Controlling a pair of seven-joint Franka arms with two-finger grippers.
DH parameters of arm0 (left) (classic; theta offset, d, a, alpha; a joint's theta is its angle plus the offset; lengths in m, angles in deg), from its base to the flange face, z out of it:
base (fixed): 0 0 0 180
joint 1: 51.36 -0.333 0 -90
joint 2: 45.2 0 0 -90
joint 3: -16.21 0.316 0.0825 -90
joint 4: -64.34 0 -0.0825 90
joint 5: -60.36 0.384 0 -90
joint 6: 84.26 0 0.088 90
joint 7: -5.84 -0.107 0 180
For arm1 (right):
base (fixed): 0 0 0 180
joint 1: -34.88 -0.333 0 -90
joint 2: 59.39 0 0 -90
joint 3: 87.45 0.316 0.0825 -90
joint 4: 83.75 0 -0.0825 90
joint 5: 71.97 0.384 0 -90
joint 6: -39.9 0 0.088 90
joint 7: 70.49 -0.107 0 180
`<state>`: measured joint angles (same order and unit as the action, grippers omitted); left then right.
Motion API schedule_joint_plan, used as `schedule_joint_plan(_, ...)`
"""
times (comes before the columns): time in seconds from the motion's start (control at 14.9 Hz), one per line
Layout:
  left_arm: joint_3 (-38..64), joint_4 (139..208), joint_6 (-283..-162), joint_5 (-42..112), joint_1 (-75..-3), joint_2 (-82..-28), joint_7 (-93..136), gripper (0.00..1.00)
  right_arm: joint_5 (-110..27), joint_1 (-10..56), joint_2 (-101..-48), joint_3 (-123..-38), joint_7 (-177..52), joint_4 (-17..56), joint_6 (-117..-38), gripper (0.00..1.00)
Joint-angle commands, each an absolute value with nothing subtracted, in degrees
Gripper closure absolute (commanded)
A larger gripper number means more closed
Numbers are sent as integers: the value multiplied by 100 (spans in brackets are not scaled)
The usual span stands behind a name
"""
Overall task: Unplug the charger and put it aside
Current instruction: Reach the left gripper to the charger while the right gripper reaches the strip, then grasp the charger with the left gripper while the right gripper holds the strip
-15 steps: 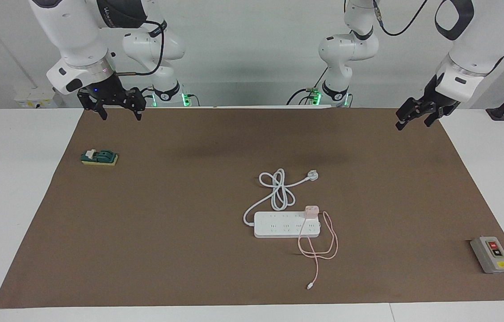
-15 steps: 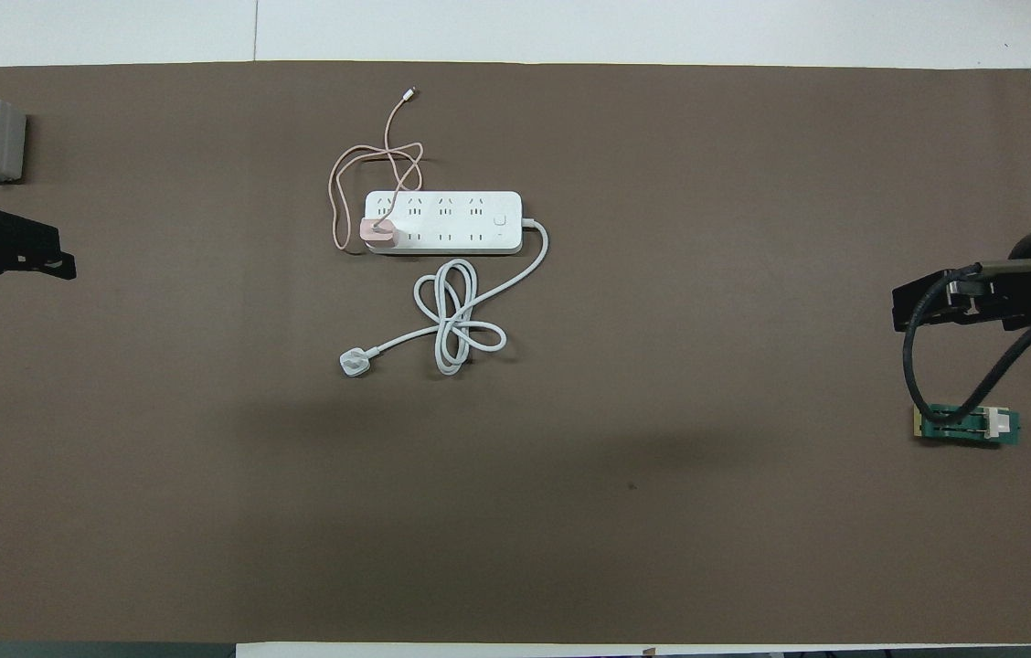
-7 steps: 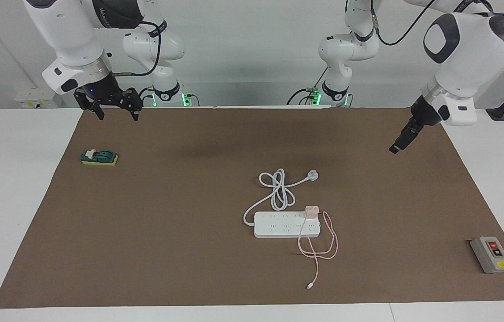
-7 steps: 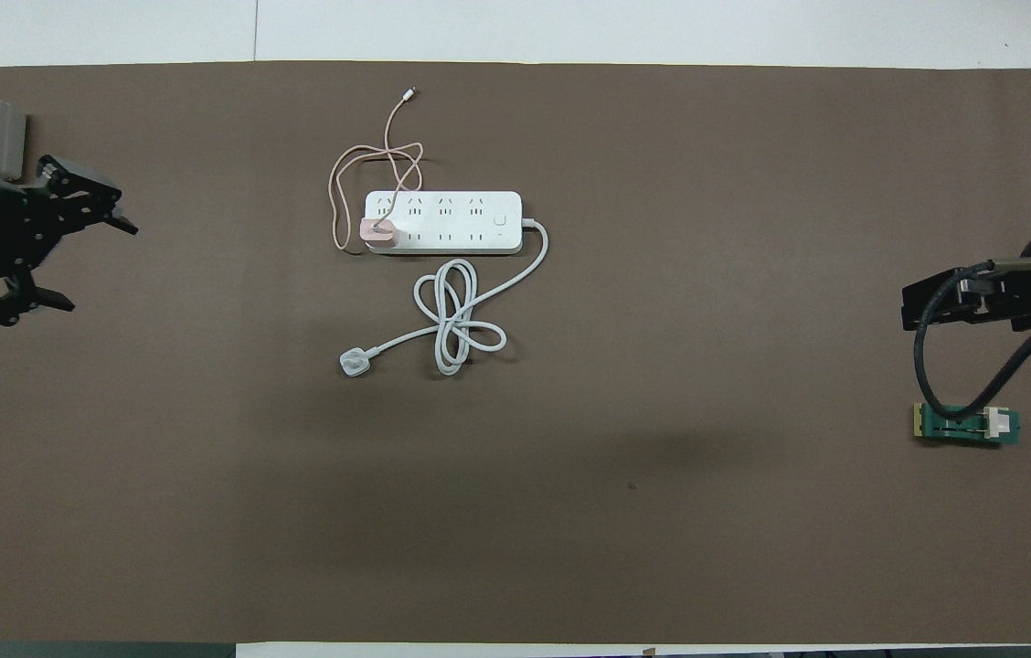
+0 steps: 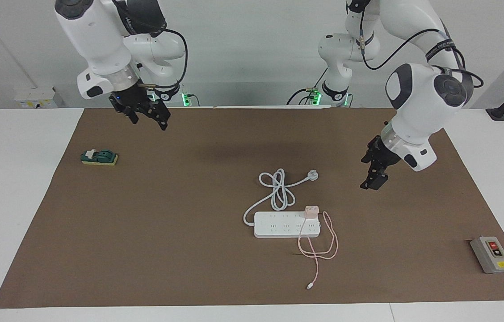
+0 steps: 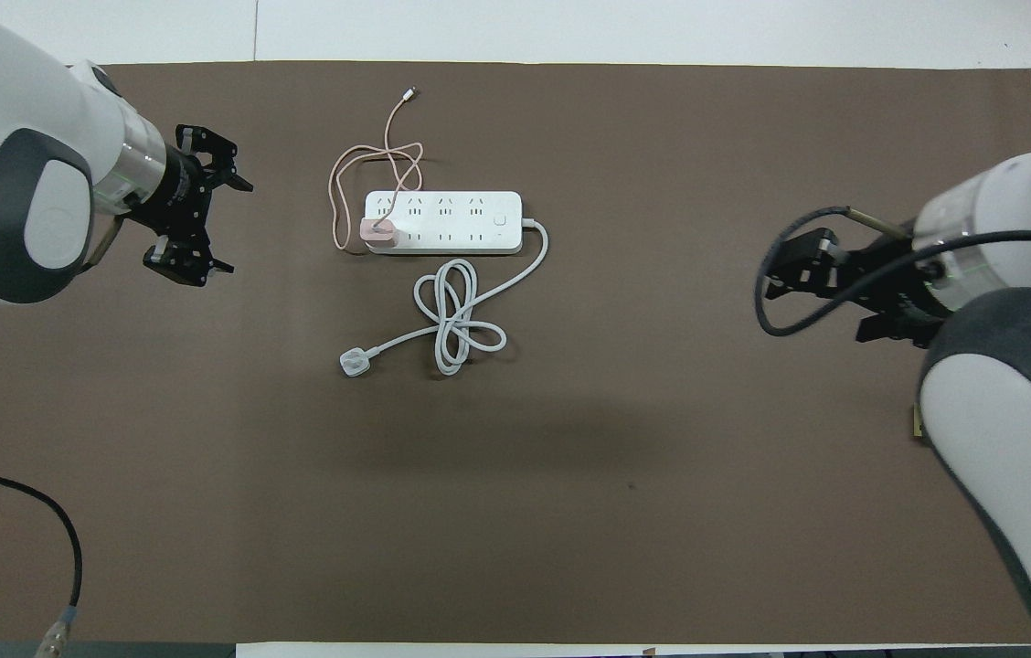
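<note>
The charger [image 5: 311,211] [image 6: 378,232] is a small pale-pink cube plugged into the white power strip [image 5: 279,225] [image 6: 456,222], at the strip's end toward the left arm. Its thin pink cable [image 5: 323,250] [image 6: 360,164] loops on the mat farther from the robots and ends in a small white connector [image 5: 309,286] [image 6: 409,92]. My left gripper [image 5: 371,179] [image 6: 230,228] hangs open and empty over the mat, beside the strip toward the left arm's end. My right gripper [image 5: 149,124] [image 6: 799,283] is open and empty, raised over the mat toward the right arm's end.
The strip's thick white cord coils nearer the robots and ends in a white plug [image 5: 313,175] [image 6: 353,364]. A grey switch box [image 5: 491,254] sits at the left arm's end. A green and yellow block [image 5: 99,157] lies at the right arm's end. A brown mat [image 5: 167,232] covers the table.
Both arms have swung in from the table's ends toward the middle. The left gripper has dropped lower and come closer to the power strip. Neither gripper has taken hold of anything.
</note>
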<state>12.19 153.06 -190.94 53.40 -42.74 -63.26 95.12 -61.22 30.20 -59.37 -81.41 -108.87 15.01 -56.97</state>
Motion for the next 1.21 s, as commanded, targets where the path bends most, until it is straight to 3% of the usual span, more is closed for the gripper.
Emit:
schedule_joint_plan(0.0,1331,14469,-19113,5586,-3881,-7181,10523,0,-5362,2647,-6596,-8148,-12458,1469,-6501,0)
schedule_joint_plan(0.34,1331,14397,-19877,5842,-3546,-7797,11298,0,-3851,2056,-7825,-8148,-14824,971,-7910,0)
schedule_joint_plan(0.54,1340,14545,-20237,5842,-3448,-7825,11429,0,-3646,1872,-9012,-8148,-15879,-145,-7972,0)
schedule_joint_plan(0.81,1349,15143,-21100,5921,-3272,-7764,11501,0,-3189,1608,-9822,-8148,-16084,-551,-8560,0)
schedule_joint_plan(0.94,1349,15170,-21038,5939,-3264,-7746,11492,0,-3084,1616,-10584,-8148,-16111,-1496,-8369,0)
schedule_joint_plan(1.14,1357,15249,-20916,5948,-3202,-7702,11492,0,-3127,1599,-11009,-8148,-15997,-1914,-8271,0)
